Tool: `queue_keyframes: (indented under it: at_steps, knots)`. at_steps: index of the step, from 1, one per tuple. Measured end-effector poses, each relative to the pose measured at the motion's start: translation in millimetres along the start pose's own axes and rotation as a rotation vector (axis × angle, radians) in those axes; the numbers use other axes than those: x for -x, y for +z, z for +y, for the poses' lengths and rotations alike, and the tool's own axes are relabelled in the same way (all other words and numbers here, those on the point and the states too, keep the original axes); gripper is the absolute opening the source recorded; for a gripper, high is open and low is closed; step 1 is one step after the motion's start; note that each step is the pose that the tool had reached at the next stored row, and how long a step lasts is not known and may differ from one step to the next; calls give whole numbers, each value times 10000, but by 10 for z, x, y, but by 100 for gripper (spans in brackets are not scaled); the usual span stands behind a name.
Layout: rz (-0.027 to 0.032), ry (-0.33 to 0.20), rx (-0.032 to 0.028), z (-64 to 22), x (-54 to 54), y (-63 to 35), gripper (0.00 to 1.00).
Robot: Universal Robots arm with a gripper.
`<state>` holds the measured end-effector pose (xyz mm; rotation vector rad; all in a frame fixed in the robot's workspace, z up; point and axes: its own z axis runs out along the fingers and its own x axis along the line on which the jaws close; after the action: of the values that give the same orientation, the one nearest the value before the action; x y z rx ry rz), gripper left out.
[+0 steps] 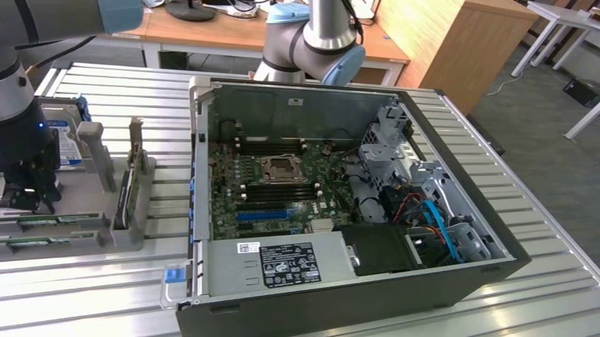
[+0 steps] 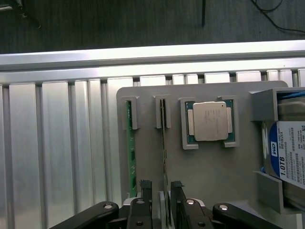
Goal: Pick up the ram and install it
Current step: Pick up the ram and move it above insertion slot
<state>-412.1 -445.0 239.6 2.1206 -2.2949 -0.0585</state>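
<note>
Tool (image 2: pixel 161 187) is spread wide and grips nothing. One finger stands on each side of the ram (image 2: pixel 164 138), with gaps showing. The ram stands on edge in the gray holder (image 2: pixel 219 167), in the slot next to the holder's CPU (image 2: pixel 209 121) pocket. Its long axis runs straight out from the tool along that slot, so the jaws cross its thin width. A second green stick (image 2: pixel 129 152) sits in the holder's outer slot, farther from the CPU.

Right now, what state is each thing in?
gripper: open, astride the ram.
ram: on edge in its tray slot, ungripped.
second stick: on edge in neighbouring slot.
processor: seated in tray pocket.
hard drive: in its bracket.
computer case: side open.
</note>
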Motion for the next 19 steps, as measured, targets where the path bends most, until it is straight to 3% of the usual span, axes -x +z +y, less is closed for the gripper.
queue_keyframes:
  at_steps: [19]
  knots:
    - [1, 2, 3, -5, -73, -3, 30]
